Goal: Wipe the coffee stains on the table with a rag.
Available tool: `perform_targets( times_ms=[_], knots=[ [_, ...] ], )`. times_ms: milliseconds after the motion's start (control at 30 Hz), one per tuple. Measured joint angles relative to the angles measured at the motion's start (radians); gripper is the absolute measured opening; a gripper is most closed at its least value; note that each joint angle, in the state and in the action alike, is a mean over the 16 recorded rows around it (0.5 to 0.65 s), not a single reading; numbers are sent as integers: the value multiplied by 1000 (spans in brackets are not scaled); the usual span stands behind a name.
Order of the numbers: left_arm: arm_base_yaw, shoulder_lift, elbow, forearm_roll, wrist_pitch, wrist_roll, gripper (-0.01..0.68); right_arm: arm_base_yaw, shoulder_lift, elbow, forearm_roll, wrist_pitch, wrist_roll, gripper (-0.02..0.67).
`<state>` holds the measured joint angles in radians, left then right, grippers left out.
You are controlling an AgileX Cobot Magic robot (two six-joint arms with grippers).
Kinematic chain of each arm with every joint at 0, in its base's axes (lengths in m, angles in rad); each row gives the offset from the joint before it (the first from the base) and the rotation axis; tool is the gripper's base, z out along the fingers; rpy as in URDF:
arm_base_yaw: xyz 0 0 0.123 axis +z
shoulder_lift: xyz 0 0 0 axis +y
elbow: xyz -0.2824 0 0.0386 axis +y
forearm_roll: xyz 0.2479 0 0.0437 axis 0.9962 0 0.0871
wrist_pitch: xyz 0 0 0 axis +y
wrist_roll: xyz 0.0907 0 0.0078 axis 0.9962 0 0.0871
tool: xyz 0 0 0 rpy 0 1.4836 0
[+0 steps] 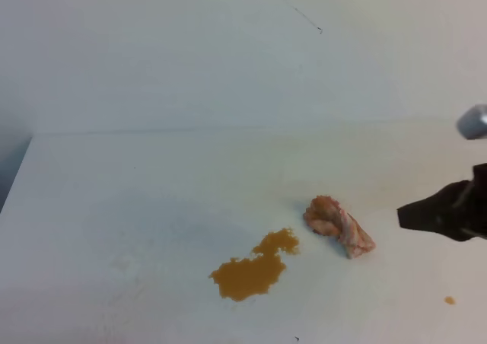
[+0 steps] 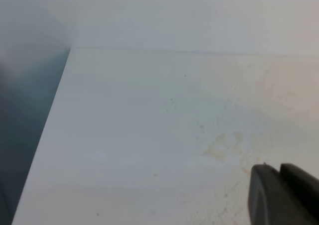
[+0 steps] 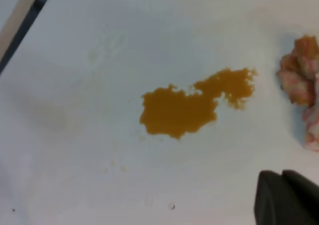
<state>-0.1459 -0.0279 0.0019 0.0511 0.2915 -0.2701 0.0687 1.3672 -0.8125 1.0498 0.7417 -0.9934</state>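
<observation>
Coffee stains: the coffee stains (image 1: 253,269) lay as one orange-brown puddle of two joined blobs, a large one toward the front and a smaller one up and to its right, on the front middle of the table; in the right wrist view (image 3: 192,105) they sat near the centre.
Rag: the rag (image 1: 338,226) was a wadded pinkish-tan lump with orange-brown patches, lying on the table just to the right of the smaller blob, apart from it; the right wrist view caught only its edge (image 3: 301,85).
Table: the table (image 1: 137,207) was a wide white surface with faint yellowish smudges, also seen in the left wrist view (image 2: 149,135).
Right gripper: the right gripper (image 1: 437,213) hung at the right edge of the high view, right of the rag and not touching it; its dark fingers (image 3: 284,197) lay together, closed on nothing.
Left gripper: only the dark fingers (image 2: 279,195) showed, low in the corner of its own view above bare table, with just a thin seam between them; nothing was held.
Lone dot: a tiny orange dot (image 1: 450,300) sat near the front right, well apart from the puddle.
</observation>
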Motion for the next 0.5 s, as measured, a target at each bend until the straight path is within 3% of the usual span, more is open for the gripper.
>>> perform_targets(
  times_ms=[200,500],
  knots=[
    [0,4,0,0,0,0,-4,143,134,-105,-110,-118,29,7],
    [0,8,0,0,-1,0,-4,265,327,-373,-468,-180,292,9]
  ],
)
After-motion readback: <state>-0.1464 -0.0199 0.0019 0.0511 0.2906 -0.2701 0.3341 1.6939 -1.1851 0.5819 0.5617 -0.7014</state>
